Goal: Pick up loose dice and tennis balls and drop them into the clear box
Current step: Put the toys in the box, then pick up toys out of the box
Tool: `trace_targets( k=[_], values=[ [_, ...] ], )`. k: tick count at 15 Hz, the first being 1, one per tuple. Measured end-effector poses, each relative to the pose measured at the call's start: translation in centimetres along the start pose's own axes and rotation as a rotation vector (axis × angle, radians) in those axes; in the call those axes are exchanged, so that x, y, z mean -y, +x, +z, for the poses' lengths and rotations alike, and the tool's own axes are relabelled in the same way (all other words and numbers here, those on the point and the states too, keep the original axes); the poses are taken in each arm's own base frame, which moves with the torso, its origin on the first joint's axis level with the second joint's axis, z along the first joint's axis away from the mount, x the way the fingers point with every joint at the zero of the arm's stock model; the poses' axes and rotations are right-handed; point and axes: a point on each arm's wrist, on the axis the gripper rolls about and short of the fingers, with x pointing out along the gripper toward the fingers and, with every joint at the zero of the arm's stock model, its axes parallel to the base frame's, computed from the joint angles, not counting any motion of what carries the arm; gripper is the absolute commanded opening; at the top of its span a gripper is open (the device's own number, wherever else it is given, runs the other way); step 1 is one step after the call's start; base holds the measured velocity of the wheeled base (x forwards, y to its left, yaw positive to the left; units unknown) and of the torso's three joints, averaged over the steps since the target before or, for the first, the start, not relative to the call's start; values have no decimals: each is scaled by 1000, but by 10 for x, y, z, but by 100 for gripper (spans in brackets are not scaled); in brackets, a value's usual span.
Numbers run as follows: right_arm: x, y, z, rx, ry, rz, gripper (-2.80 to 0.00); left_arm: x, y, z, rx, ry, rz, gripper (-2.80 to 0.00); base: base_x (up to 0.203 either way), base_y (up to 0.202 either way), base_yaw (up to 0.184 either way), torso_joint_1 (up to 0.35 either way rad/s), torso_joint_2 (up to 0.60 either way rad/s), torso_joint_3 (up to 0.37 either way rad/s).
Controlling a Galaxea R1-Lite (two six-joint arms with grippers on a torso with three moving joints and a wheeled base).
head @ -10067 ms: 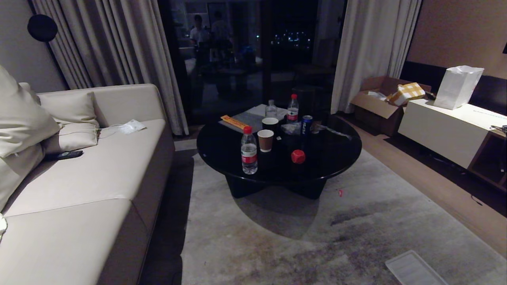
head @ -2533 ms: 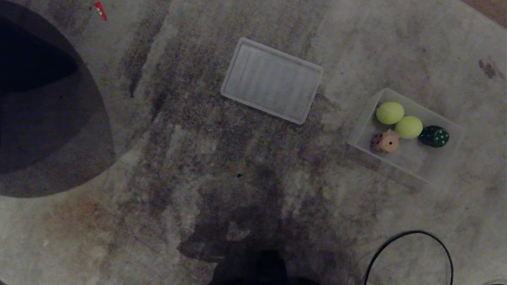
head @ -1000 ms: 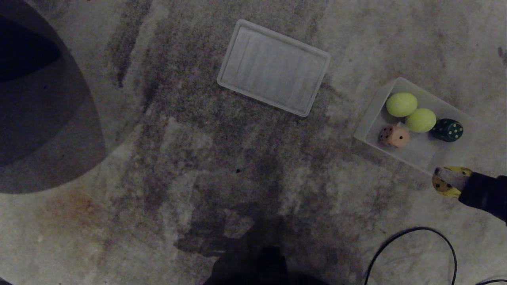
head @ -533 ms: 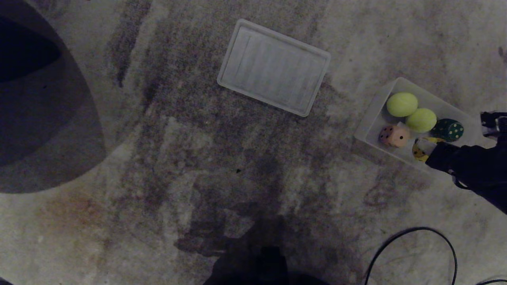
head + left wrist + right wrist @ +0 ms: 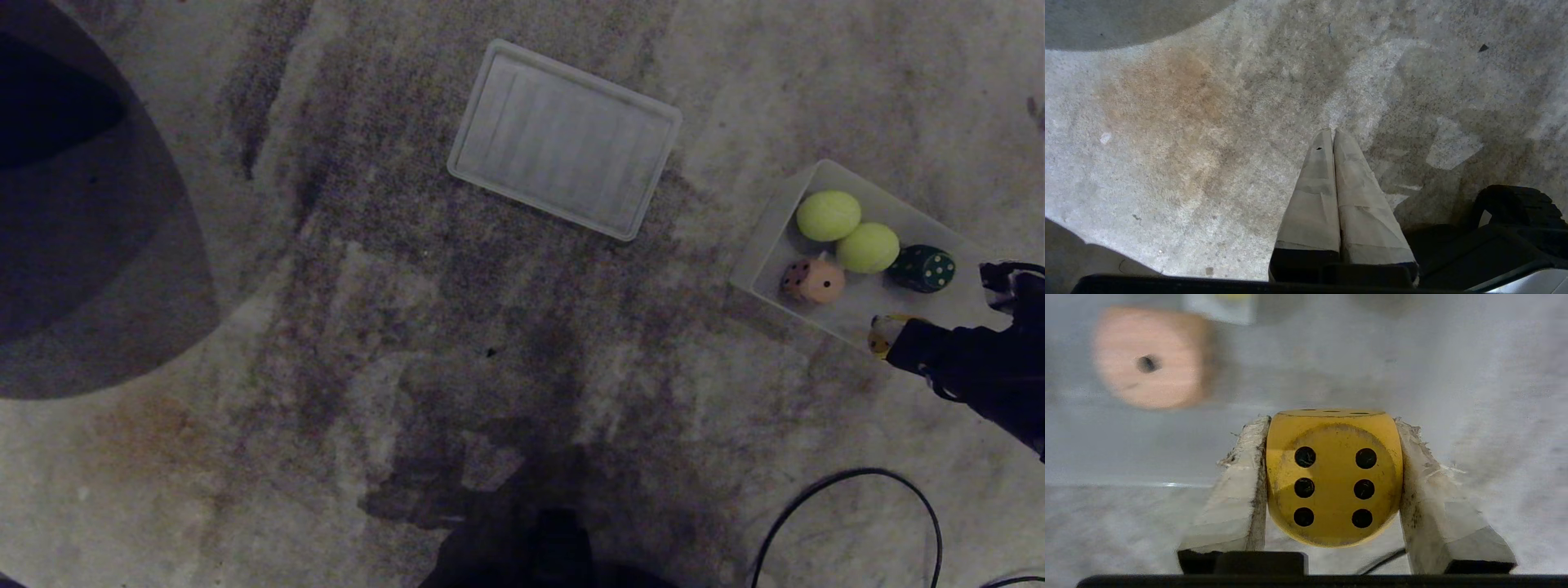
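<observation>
Head view: the clear box (image 5: 767, 237) is sitting on the carpet (image 5: 408, 286) toward the right edge of the view. Inside it, two tennis balls (image 5: 829, 215) are lying touching each other along the far wall, a pinkish die (image 5: 812, 280) is resting near the box's left corner, and a dark green die (image 5: 922, 268) is lying just beside the second ball. The right gripper (image 5: 886, 336) is reaching in from the right edge, and is hovering at the box's near wall with a yellow die (image 5: 878, 341) showing only as a sliver at its tip. A flat ribbed panel (image 5: 563, 139) is lying well apart from the box, toward the top centre. A black cable (image 5: 849, 478) is looping over the carpet at the bottom right corner. A dark round shadow is covering the left edge.

Left wrist view: the left gripper (image 5: 1333, 136) is hanging over bare carpet with its two fingers pressed together, gripping nothing. A brownish stain (image 5: 1163, 94) is showing on the carpet beside it.

Right wrist view: the right gripper's fingers (image 5: 1241, 490) are clamping the yellow die from both sides, its six-pip face turned to the camera. The die is sitting over the box's near wall. The pinkish die is lying blurred inside, beyond it.
</observation>
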Motion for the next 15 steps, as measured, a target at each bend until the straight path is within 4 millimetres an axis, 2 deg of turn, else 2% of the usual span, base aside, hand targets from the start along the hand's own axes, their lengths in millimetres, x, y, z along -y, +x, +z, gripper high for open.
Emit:
trace_targets(
  k=[6,9,10,15],
  values=[
    [9,-3,6,63,-57,-21,0,0,0,0,0,0,0,-280,0,0,0,0,0,0],
    [8,-18,12,88,-62,-3,0,0,0,0,0,0,0,-280,0,0,0,0,0,0],
    [7,-29,12,92,-63,9,-280,0,0,0,0,0,0,-280,0,0,0,0,0,0],
    [2,-110,-7,34,-89,130,-280,0,0,0,0,0,0,-280,0,0,0,0,0,0]
  ],
)
